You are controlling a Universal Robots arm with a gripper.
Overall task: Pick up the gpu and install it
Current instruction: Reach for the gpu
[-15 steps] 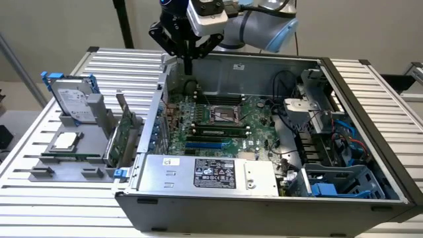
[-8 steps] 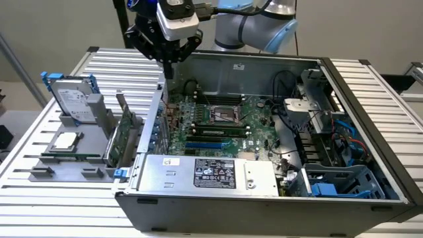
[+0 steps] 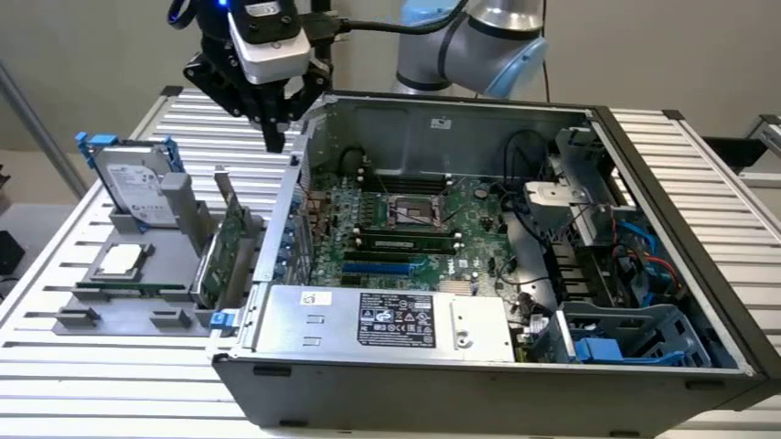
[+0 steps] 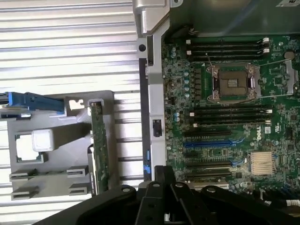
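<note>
The gpu [image 3: 232, 245] stands on its edge in a slot of the grey holder [image 3: 86, 320], just outside the open computer case's side wall. In the wrist view the gpu [image 4: 97, 140] is a thin green strip seen edge-on. My gripper [image 3: 276, 139] hangs in the air above the case's rear corner, higher than the gpu and farther back. Its black fingers [image 4: 164, 180] come together to a point with nothing between them. The motherboard [image 3: 403, 229] lies bare inside the case, with a blue expansion slot [image 4: 211, 143] and black slots beside it.
On the grey holder stand a silver hard drive in a blue frame [image 3: 134, 187] and a small square processor chip [image 3: 123, 261]. The case [image 3: 488, 384] holds a power supply at the front, cables and a drive cage at the exterior view's right. The table is ribbed metal.
</note>
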